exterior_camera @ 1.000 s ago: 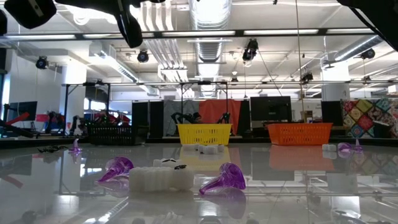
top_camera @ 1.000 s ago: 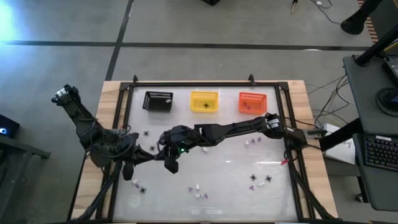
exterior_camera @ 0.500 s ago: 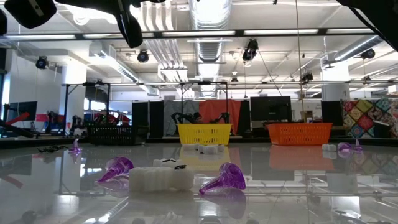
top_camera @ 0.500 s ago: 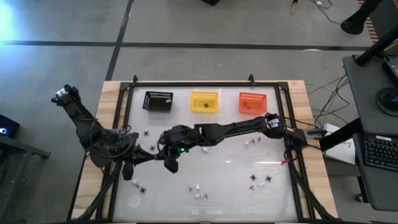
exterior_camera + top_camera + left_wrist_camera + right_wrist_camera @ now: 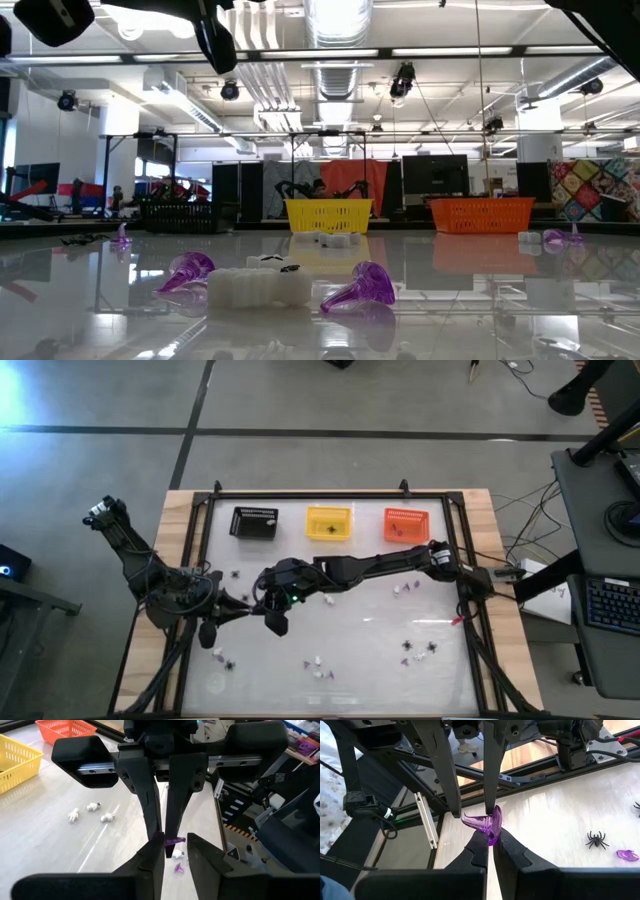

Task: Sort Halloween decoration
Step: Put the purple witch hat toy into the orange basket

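Handover mid-table: small translucent purple horn-shaped trinket (image 5: pixel 485 822) clamped in right pincer (image 5: pixel 491 836); left pincer (image 5: pixel 172 851) parted around it. Most white, black, purple trinkets left scattered on glossy table (image 5: pixel 370 635); few binned.

Purple trinket (image 5: pixel 485 823); black spider (image 5: pixel 596 840); black (image 5: pixel 254 522), yellow (image 5: pixel 329 523), orange (image 5: pixel 406 525) baskets.

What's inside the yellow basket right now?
From above, the yellow basket holds one small dark trinket near its middle; it looks black and spider-like, but that is too small to confirm. In the low view its slatted wall hides whatever lies inside.
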`<move>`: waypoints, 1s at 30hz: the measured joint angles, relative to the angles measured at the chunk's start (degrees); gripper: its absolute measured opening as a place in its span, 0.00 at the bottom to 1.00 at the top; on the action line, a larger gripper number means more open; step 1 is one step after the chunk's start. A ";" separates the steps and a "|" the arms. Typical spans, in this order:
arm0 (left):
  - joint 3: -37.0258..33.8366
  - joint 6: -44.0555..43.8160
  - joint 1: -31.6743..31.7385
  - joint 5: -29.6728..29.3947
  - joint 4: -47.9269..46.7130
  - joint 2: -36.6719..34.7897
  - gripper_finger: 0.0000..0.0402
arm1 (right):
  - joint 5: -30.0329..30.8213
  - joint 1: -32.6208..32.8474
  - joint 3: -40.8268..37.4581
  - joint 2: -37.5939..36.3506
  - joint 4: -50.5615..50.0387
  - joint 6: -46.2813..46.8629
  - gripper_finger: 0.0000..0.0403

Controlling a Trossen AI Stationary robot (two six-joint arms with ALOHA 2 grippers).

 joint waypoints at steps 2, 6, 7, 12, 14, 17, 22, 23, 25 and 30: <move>0.00 0.01 0.00 -0.04 -0.01 -0.06 0.19 | -0.06 -0.15 0.00 -0.10 -0.26 0.07 0.02; -0.02 0.02 0.00 -0.07 0.00 -0.20 0.21 | -0.07 -0.31 0.00 -0.20 -0.52 0.09 0.02; -0.02 0.02 0.00 -0.08 -0.02 -0.22 0.21 | -0.07 -0.40 0.00 -0.20 -0.70 0.09 0.02; -0.02 0.12 0.00 -0.06 -0.02 -0.69 0.23 | -0.07 -0.77 0.00 -0.54 -5.77 0.13 0.02; -0.02 0.64 0.00 -0.06 -0.33 -1.01 0.23 | -0.04 -1.15 0.00 -0.98 -8.71 0.11 0.02; -0.04 0.66 0.00 -0.04 -0.83 -1.40 0.23 | 1.43 -1.77 -0.02 -2.16 -13.75 -0.88 0.02; -0.04 0.65 -0.02 -0.03 -1.43 -1.77 0.23 | 5.76 -3.06 -0.02 -4.70 -24.18 -3.12 0.02; -0.04 0.65 -0.02 -0.04 -1.86 -1.84 0.23 | 6.39 -3.39 -0.02 -5.02 -26.26 -3.18 0.02; -0.04 0.48 -0.02 -0.31 -2.94 -1.95 0.23 | 7.71 -4.18 -0.07 -5.88 -30.61 -3.33 0.02; -0.04 -0.43 -0.02 -3.80 -3.86 -2.37 0.23 | 10.79 -6.57 -0.08 -7.50 -41.44 -4.96 0.02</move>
